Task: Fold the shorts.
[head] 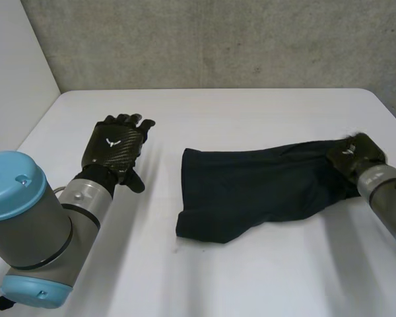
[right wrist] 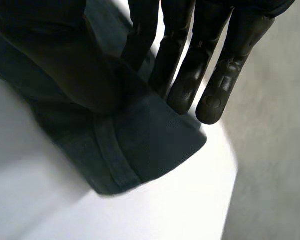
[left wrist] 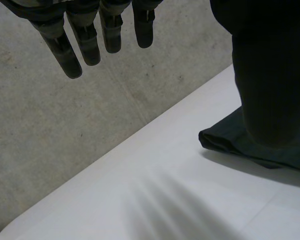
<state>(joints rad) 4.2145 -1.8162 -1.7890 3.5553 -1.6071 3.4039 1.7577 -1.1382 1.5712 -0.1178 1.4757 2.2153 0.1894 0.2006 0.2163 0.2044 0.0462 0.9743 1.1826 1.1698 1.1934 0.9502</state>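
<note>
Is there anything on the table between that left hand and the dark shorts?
Nothing. In the head view the stretch of white table between the left hand and the shorts is bare.

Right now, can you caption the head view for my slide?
Right robot hand pinches one end of the dark shorts on the white table; left robot hand hovers open beside them.
</note>
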